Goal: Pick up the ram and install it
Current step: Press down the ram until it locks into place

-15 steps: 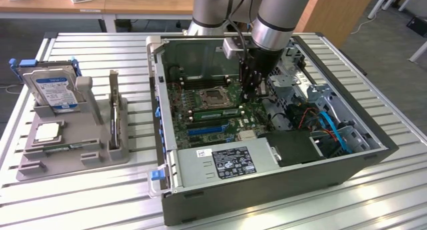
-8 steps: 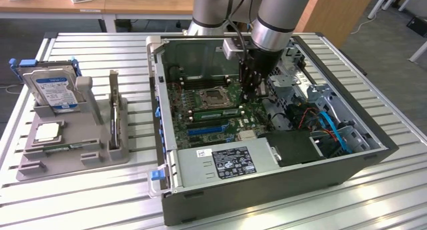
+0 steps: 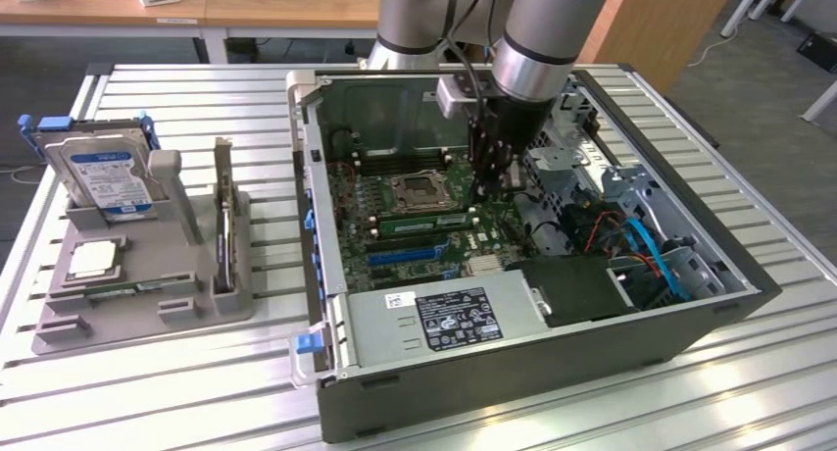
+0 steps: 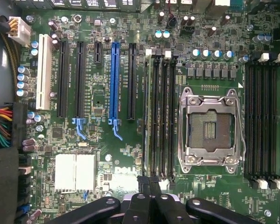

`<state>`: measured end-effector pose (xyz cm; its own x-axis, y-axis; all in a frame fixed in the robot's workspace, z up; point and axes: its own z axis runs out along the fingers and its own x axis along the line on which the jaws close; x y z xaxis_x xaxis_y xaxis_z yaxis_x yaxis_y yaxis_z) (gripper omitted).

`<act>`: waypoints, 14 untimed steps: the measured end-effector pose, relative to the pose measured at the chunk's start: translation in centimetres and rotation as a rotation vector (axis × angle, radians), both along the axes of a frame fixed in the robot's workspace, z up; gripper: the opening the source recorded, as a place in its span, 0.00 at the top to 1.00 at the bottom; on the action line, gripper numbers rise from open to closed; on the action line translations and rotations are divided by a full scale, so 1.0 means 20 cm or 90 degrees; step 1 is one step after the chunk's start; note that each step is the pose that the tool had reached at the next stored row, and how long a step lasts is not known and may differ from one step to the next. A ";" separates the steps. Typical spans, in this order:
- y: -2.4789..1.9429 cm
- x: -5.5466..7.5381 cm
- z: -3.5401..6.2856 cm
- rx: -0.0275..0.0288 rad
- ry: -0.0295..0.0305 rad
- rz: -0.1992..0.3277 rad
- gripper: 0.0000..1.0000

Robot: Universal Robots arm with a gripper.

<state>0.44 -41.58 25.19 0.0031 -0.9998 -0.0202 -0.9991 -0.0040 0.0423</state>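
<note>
Drive cage (image 3: 571, 159) and cables (image 3: 654, 257) stand just beside the tool (image 3: 491, 194) over the open motherboard (image 3: 392, 237).

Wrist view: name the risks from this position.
1. The gripper is shut and sits low at the end of the memory slots. A skewed push could strain a slot or its white latches.
2. The open CPU socket sits right beside those slots. A sideways slip could hit its exposed contacts.
</note>
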 end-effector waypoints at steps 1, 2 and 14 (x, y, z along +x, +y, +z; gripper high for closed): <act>0.000 0.00 -0.002 -0.0001 0.0000 0.000 0.89; 0.000 0.00 -0.005 -0.0001 0.0000 0.000 0.89; 0.000 0.00 -0.027 -0.0002 0.0001 0.000 0.89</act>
<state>0.44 -41.58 24.64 0.0031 -0.9998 -0.0199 -0.9991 -0.0040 0.0425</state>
